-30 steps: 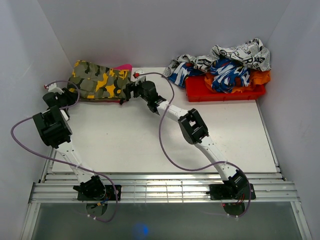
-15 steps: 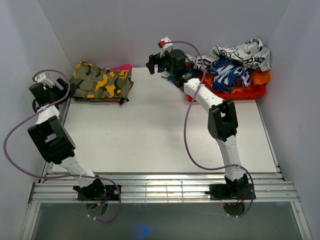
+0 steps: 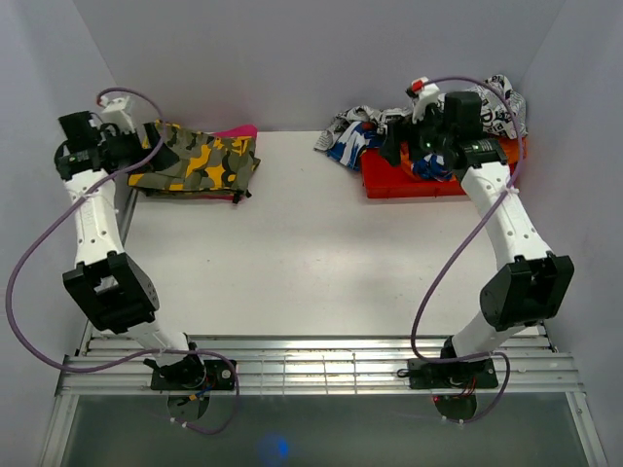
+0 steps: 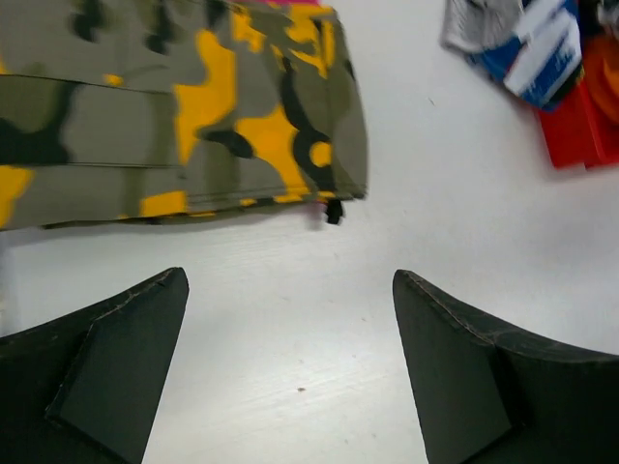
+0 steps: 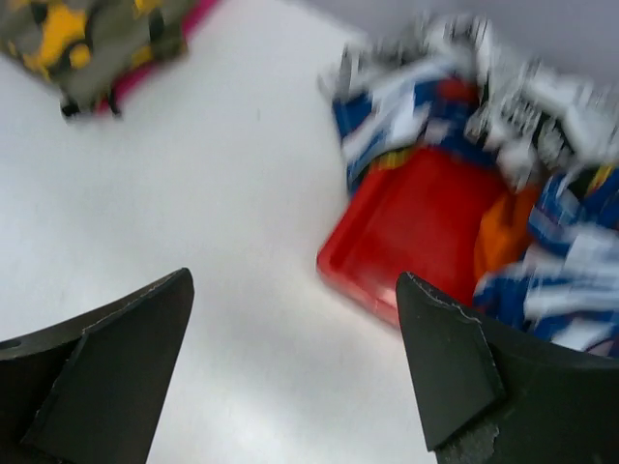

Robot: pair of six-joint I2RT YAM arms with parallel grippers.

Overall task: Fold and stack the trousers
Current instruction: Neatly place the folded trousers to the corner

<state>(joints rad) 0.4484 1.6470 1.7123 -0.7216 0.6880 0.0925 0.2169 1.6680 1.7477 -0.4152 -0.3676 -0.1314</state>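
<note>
The camouflage trousers (image 3: 195, 161) lie folded flat at the back left of the table, with nothing holding them. My left gripper (image 3: 144, 154) hovers over their left end, open. In the left wrist view the trousers (image 4: 174, 106) lie beyond the left gripper (image 4: 290, 275), whose jaws stand wide over bare table. My right gripper (image 3: 399, 146) is open above the left end of the red tray (image 3: 389, 183). The right wrist view shows that gripper (image 5: 295, 278) empty, with the trousers (image 5: 87, 39) far off at the top left.
The red tray (image 5: 406, 232) at the back right holds a heap: a newsprint garment (image 3: 472, 102), a blue-and-white one (image 3: 348, 146) and an orange one (image 3: 508, 151). Something pink (image 3: 241, 129) shows under the trousers. Walls close in the left, right and back.
The left gripper has opened and drawn back from the trousers' left edge. The right arm has swung from the trousers' right edge across to the red tray.
</note>
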